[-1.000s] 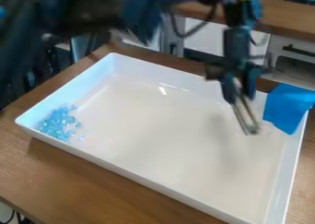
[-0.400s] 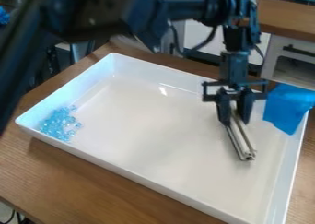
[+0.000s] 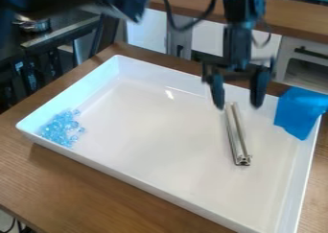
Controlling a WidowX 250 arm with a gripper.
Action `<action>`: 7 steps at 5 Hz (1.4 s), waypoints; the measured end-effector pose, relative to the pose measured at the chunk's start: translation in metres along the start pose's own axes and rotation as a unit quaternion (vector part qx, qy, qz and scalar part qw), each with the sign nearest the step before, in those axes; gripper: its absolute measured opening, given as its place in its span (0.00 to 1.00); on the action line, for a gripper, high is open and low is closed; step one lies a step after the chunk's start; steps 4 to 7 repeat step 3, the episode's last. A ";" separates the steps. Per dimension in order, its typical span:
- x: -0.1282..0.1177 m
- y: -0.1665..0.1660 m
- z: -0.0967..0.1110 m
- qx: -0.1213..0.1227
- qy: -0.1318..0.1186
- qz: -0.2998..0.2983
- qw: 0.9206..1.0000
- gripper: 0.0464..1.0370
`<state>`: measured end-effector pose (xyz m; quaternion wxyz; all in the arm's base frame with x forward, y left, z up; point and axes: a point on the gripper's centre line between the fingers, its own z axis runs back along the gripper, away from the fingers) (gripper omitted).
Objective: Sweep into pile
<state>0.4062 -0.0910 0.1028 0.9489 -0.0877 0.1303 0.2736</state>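
White tray (image 3: 160, 145) sits on the wood counter (image 3: 102, 193), at an angle in the view. Lt-blue clear bits (image 3: 62, 127) are bunched in the tray's L corner, on its floor, close to the walls; a few sit at the edge of the bunch, slightly apart from the rest.

Metal bar (image 3: 237, 136), long & thin, lies on the tray floor twd its R side, well apart from the bits, one end pointing to the tray's far wall, the other to its nr wall.

Gripper (image 3: 238, 106) hangs over the tray's far R part, above the bar's far end. Fingers (image 3: 218, 94) spread wide, nothing clamped btwn them; can't tell if either one touches the bar.

Blue sheet (image 3: 299, 111) is draped over the tray's far R corner, part hanging inside, part outside. Behind the tray: white cabinets (image 3: 208, 39) w/ a wood worktop (image 3: 298, 17) above. Beyond the tray's L side, up top: metal pot (image 3: 33, 25) on a dark surface.
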 end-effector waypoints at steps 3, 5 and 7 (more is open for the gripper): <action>-0.050 0.044 0.120 -0.041 -0.103 -0.096 0.989 0.96; -0.050 0.044 0.120 -0.041 -0.103 -0.096 0.989 0.96; -0.050 0.044 0.120 -0.041 -0.103 -0.096 0.989 0.96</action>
